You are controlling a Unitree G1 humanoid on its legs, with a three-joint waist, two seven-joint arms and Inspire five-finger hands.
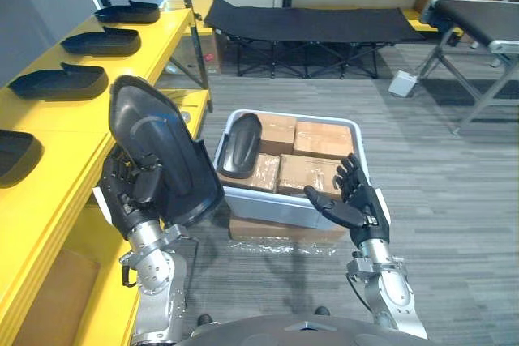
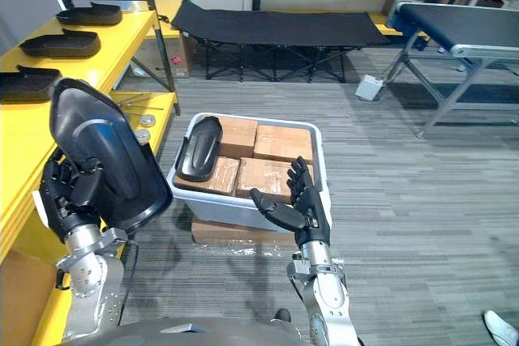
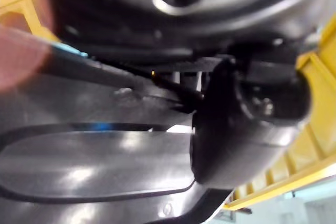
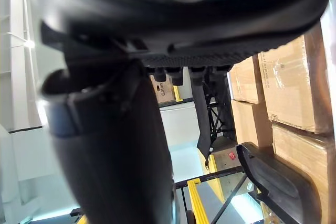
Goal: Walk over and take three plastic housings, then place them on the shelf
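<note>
The left hand [image 1: 130, 192] has its fingers [image 1: 122, 174] curled round the lower part of a large black moulded plastic housing [image 1: 162, 143]. It holds the housing nearly upright, with the narrow end topmost. The housing's outer edge stands just beside the front edge of the long yellow metal shelf [image 1: 57, 176]. A row of similar black housings [image 1: 58, 80] lies along the shelf top, each apart from the next, with bare yellow surface between them and the front edge.

The right hand [image 1: 357, 200] is at the near right corner of the white plastic bin [image 1: 268, 207]. Its fingers are spread straight, the thumb is out, and it holds nothing. Inside the bin another black housing [image 1: 241, 145] leans on brown cardboard boxes [image 1: 312, 172] against the left wall.

Grey plank floor [image 1: 454, 200] stretches from the bin's right side to the legs of a black-belted conveyor [image 1: 478, 26]. A black folding cot [image 1: 308, 26] stands beyond the bin's far edge.
</note>
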